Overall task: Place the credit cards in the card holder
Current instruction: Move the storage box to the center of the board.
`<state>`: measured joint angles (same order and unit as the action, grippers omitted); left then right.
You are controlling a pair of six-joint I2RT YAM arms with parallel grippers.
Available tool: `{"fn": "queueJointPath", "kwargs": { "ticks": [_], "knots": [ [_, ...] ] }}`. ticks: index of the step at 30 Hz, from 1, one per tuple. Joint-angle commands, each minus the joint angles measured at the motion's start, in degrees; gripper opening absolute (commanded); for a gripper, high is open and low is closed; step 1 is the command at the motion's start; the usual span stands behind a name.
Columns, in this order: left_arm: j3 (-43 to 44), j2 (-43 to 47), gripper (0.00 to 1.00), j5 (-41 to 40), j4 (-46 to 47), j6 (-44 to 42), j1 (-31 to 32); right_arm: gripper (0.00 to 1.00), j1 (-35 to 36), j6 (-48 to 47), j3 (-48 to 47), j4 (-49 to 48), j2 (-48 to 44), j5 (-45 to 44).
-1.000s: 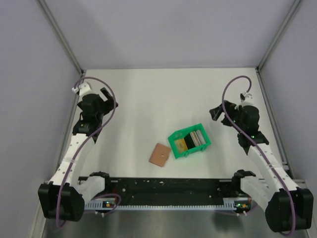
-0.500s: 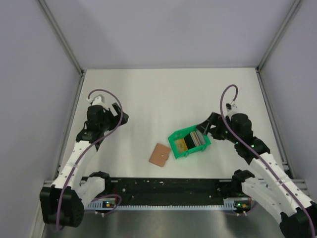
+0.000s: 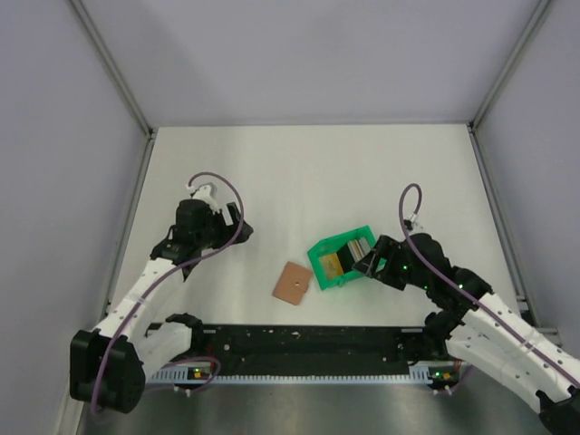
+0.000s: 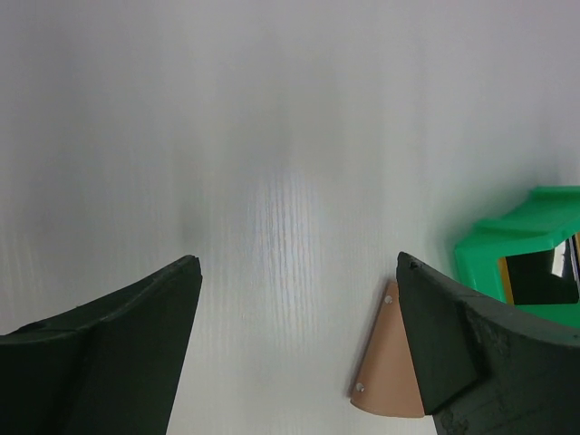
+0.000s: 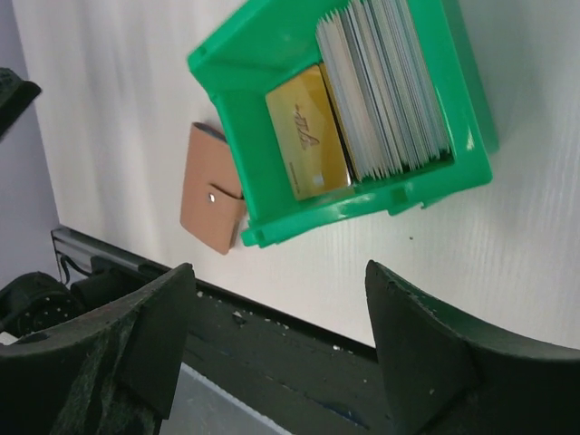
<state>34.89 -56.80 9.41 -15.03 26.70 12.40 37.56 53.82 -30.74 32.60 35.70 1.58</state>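
**Both grippers open and empty, cards waiting in the green tray**

Nearest in the right wrist view, the right gripper (image 5: 279,272) has its fingers spread wide with nothing between them. It hangs above the near rim of the green tray (image 5: 272,45). The left gripper (image 4: 299,272) is just as wide open and empty, over bare table (image 3: 299,172) at centre left of the top view.

A little further in, the card holder (image 3: 292,283) lies flat and closed just below centre of the top view. It sits just beside the tray's lower left corner, stud side up.

Beyond it, the credit cards (image 5: 385,86) stand on edge in the tray, packed in a tight row. A gold card (image 5: 308,131) leans at the front, its face showing.

The cards look light, stiff and slick, so a pinch across the flat faces would likely slip. The gold card's top edge, free of the pack, seems the best place to grip, one finger on each face. The holder looks soft and light. It would probably slide or flop unless the other gripper pins it near the fold while a card goes in
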Motion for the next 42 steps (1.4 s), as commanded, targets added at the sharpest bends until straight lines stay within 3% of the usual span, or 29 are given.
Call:
{"fn": "queueJointPath", "kwargs": {
  "ticks": [1,14,25,32,42],
  "knots": [
    [0.3,0.2,0.91,1.2,2.6,-2.5,1.8,0.75,1.6,4.2,3.5,-2.4,1.3,1.7],
    [1.1,-6.0,0.92,0.1,7.3,0.0,11.6,0.84,6.6,16.0,6.5,-22.8,14.8,-1.3],
    [1.5,-6.3,0.92,-1.0,6.7,0.2,12.2,0.89,20.5,33.3,3.9,-22.0,20.5,-20.5],
    [1.7,-6.5,0.92,-0.1,6.4,-0.3,12.2,0.89,20.2,27.6,2.1,-23.4,22.6,-27.8],
    [0.5,-6.0,0.92,2.3,7.0,0.7,12.3,0.92,12.1,21.6,0.9,-27.8,24.3,-23.2]
  ]
}}
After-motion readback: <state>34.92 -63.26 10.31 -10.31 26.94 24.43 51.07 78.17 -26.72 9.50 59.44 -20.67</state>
